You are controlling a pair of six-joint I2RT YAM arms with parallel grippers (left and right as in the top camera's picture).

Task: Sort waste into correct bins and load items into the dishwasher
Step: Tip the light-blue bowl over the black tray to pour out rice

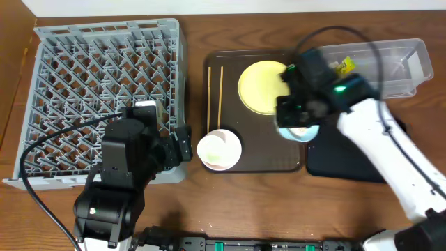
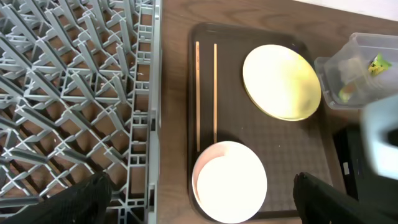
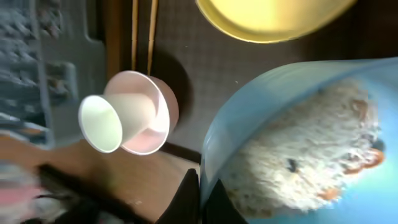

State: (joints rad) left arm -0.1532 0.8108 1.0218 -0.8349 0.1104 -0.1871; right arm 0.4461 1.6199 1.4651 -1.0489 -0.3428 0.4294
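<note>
overhead: right gripper [image 1: 298, 111] is pinching the light blue bowl [image 1: 303, 132] at the brown tray's [image 1: 258, 157] right edge | left wrist: left gripper [image 2: 202, 202] is hanging wide open near the white bowl [image 2: 230, 182] | right wrist: jaws are clamping the thin rim; rigid, slick, rice [image 3: 305, 155] weighing it, probably tipping easily.

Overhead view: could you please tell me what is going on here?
The right gripper is shut on the rim of the light blue bowl, which holds rice crumbs. The left gripper hangs open near the white bowl. The yellow plate and chopsticks lie on the serving tray; no dishes show in the dish rack.
</note>
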